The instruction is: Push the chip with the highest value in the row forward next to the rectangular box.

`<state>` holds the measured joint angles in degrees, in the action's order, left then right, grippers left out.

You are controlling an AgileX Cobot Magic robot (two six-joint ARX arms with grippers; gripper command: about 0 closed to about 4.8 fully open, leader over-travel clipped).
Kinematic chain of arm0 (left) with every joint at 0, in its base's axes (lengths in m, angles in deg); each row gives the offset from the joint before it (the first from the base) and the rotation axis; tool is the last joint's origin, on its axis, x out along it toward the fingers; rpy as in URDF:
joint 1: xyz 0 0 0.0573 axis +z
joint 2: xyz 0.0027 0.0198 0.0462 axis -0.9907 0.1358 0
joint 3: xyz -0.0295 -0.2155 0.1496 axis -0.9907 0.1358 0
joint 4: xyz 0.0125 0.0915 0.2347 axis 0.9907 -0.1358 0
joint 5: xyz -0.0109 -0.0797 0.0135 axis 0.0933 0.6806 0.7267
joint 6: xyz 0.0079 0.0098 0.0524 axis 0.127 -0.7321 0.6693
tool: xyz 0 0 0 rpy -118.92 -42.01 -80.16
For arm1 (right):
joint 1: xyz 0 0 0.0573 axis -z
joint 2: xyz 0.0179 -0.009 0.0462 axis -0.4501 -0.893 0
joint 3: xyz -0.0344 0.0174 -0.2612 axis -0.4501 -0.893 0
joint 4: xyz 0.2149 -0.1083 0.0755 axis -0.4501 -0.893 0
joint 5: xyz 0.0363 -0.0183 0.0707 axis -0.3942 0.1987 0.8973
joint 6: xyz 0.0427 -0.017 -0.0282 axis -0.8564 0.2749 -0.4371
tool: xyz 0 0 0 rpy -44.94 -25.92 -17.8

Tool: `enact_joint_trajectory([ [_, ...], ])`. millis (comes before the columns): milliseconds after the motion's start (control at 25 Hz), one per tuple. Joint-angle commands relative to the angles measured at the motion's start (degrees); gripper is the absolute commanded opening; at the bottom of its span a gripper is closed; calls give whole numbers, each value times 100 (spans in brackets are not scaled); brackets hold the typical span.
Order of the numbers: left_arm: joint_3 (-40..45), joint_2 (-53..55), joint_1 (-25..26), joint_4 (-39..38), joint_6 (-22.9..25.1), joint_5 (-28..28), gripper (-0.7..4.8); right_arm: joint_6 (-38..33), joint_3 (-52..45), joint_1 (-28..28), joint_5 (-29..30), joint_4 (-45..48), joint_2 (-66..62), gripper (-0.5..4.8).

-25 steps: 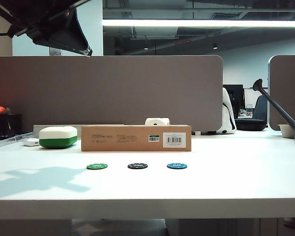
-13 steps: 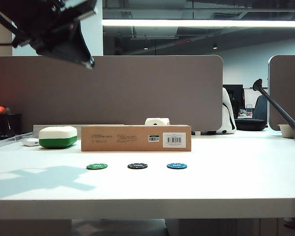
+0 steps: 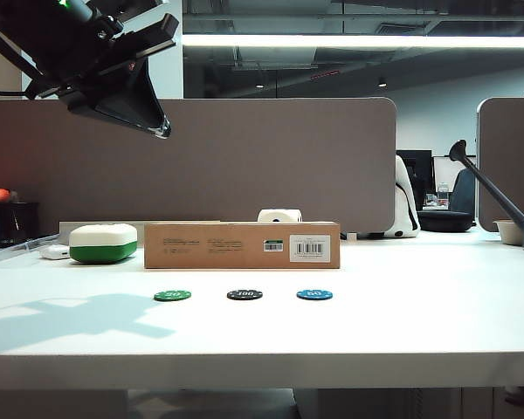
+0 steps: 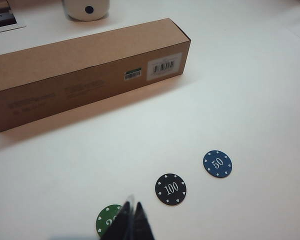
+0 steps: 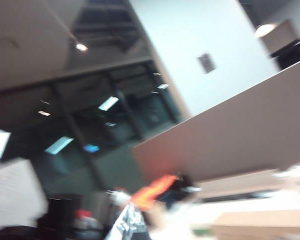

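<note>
The row of three chips lies on the white table: green, black "100" chip in the middle, blue "50". The rectangular box, brown cardboard with a barcode label, lies behind them with a gap between. My left gripper hangs high above the table's left part, shut and empty. In the left wrist view its tip covers part of the green chip, with the black chip, blue chip and box beyond. The blurred right wrist view shows my right gripper as one closed point; the box is a smear.
A white-and-green rounded case sits left of the box. A small white round object stands behind the box. A grey partition closes the back. A dark watering can stands at the far right.
My left arm has come down and slightly right in the exterior view. The chips and box have not moved.
</note>
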<state>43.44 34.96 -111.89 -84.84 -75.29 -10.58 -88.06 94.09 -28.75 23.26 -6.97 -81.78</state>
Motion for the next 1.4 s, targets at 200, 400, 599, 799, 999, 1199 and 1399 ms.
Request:
enact_joint_trajectory([
  [200,-11,-15,13,50,22,22,-5,1757,1314,-13,-173,-2072,-1121,-6],
  [400,-11,-15,13,50,22,17,-5,2157,1993,-452,111,-2024,-2767,-6],
  [599,-11,-15,13,50,22,20,-5,2916,2741,-1742,-1088,-2389,-4994,-6],
  [799,-11,-15,13,50,22,20,-5,3073,2903,-3993,-3322,-2197,-6653,-6],
  [999,-11,-15,13,48,22,20,-5,2660,2903,-4470,-3244,-1239,-7716,-6],
  [1199,-11,-15,13,48,22,17,-5,2048,2907,-4586,-3230,-306,-8721,-6],
  [1399,-11,-15,13,50,24,33,-5,2024,3071,-4572,-3467,-348,-9447,-6],
])
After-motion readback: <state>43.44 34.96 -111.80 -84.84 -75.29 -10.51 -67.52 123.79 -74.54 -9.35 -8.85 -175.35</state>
